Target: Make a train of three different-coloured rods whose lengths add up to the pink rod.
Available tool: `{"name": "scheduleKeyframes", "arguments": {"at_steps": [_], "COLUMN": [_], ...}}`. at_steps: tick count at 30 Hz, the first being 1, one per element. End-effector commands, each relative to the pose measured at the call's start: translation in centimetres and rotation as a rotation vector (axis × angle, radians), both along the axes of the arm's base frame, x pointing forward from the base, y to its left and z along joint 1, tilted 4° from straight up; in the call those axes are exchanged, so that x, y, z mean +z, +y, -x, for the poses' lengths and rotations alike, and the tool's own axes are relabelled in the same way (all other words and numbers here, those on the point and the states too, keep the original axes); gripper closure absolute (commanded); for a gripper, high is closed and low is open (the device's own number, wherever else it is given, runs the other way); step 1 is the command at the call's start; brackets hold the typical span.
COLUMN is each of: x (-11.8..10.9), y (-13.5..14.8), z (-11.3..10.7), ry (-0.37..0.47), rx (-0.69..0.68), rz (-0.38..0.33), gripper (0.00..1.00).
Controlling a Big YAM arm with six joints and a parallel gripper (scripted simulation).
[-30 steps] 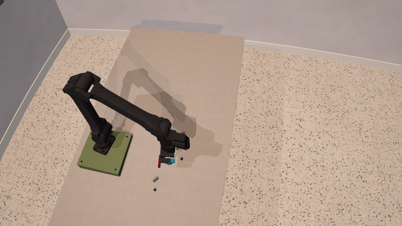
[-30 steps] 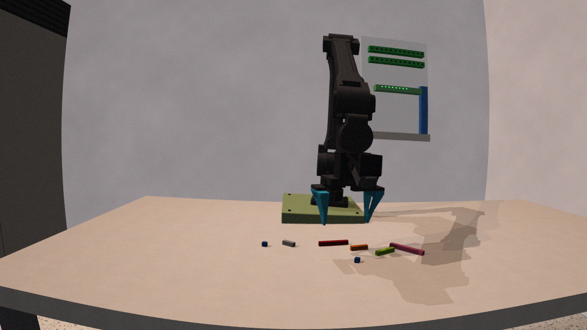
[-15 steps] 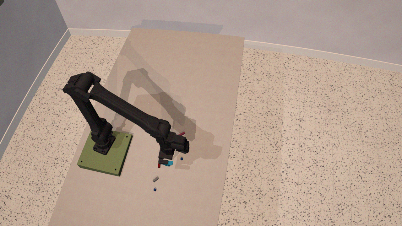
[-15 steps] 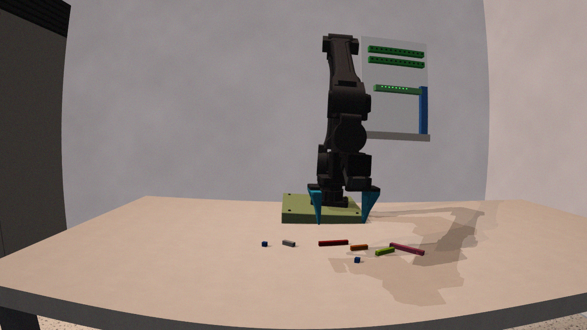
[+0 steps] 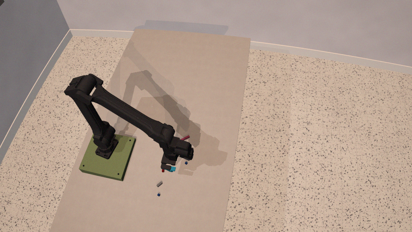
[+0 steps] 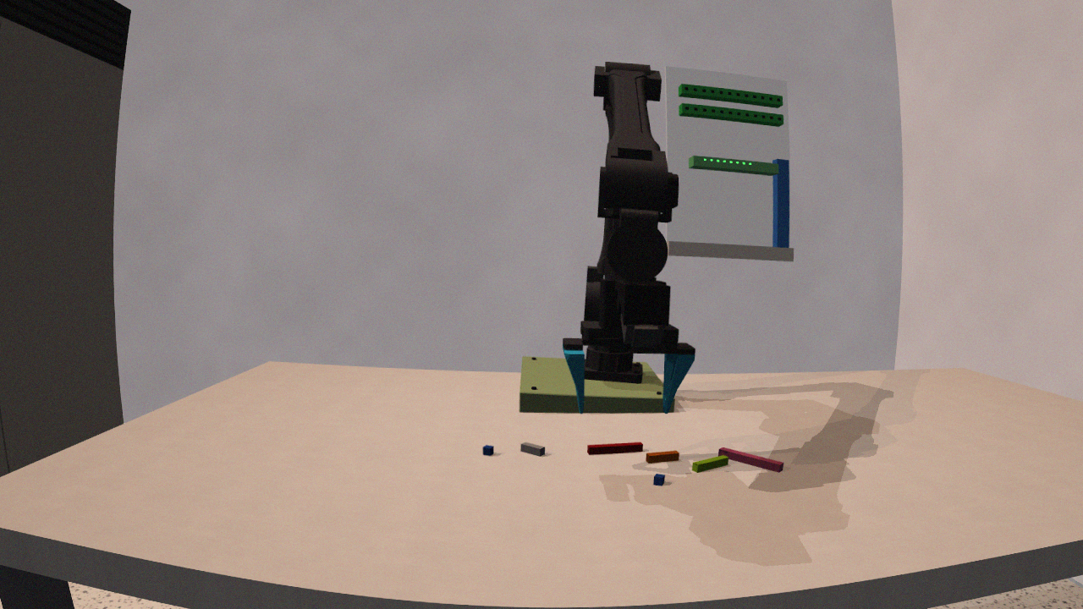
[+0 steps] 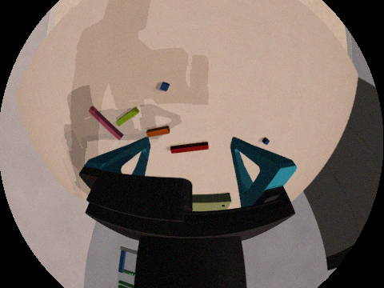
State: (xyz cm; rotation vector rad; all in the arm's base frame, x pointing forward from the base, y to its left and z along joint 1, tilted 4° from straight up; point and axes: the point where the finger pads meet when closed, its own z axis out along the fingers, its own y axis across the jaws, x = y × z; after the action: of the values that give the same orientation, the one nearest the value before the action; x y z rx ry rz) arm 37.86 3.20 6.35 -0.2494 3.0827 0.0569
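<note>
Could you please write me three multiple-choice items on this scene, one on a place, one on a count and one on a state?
1. Which rod lies between the red rod and the lime rod?
A. grey
B. orange
C. pink

2. How many blue rods are on the table?
A. one
B. two
C. three

3. How is the hand?
A. open and holding nothing
B. shut on the red rod
C. shut on nothing

Answers:
1 B, the orange rod sits between them in the exterior view.
2 B, one lies at the row's far end, another in front.
3 A, its fingers stand wide apart above the rods.
</note>
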Motion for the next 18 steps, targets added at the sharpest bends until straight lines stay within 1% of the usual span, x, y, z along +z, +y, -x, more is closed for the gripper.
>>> {"name": "scheduleKeyframes", "arguments": {"at_steps": [1, 2, 3, 9, 10, 14, 15, 18], "x": [1.7, 1.7, 1.8, 1.8, 1.7, 1.7, 1.7, 1.8], "y": [-0.5, 0.4, 0.4, -0.1, -1.6, -1.6, -0.7, -0.6], "z": [-2.8, -2.7, -2.7, -2.8, -2.9, -2.9, -2.8, -2.8], "ry": [-0.054, -0.054, -0.056, -0.057, -0.050, -0.050, -0.050, -0.053], "rx": [-0.069, -0.047, -0.046, -0.058, -0.185, -0.185, -0.164, -0.162], "rz": [-0.007, -0.007, -0.008, -0.007, -0.015, -0.014, -0.014, -0.015], "gripper": [0.00, 0.00, 0.00, 0.00, 0.00, 0.00, 0.00, 0.00]}}
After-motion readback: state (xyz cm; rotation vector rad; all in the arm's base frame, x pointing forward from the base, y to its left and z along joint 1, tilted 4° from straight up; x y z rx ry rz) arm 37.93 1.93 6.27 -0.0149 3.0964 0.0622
